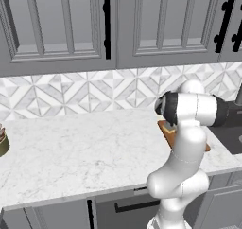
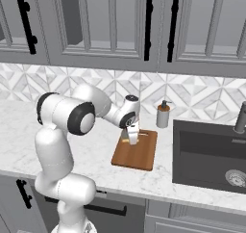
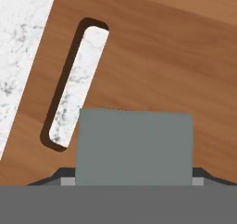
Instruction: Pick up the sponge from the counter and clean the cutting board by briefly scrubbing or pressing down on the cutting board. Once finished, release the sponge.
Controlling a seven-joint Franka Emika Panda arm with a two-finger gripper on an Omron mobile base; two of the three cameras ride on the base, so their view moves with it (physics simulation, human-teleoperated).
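The reddish-brown cutting board (image 2: 139, 155) lies on the white marble counter (image 2: 19, 131) just left of the sink. My gripper (image 2: 132, 137) points down at the board's far left corner, near its handle slot (image 3: 76, 86). In the hand view the gripper (image 3: 132, 180) is shut on the sponge (image 3: 134, 146), whose grey-blue face sits low over the board (image 3: 176, 56). A bit of yellow of the sponge (image 2: 126, 140) shows beside the fingers. In the left base view my arm hides most of the board (image 1: 166, 128).
A soap dispenser (image 2: 163, 115) stands behind the board. The dark sink (image 2: 211, 155) with its tap (image 2: 240, 117) lies to the right. A small greenish object (image 1: 3, 142) sits at the counter's far left. Wall cabinets hang above.
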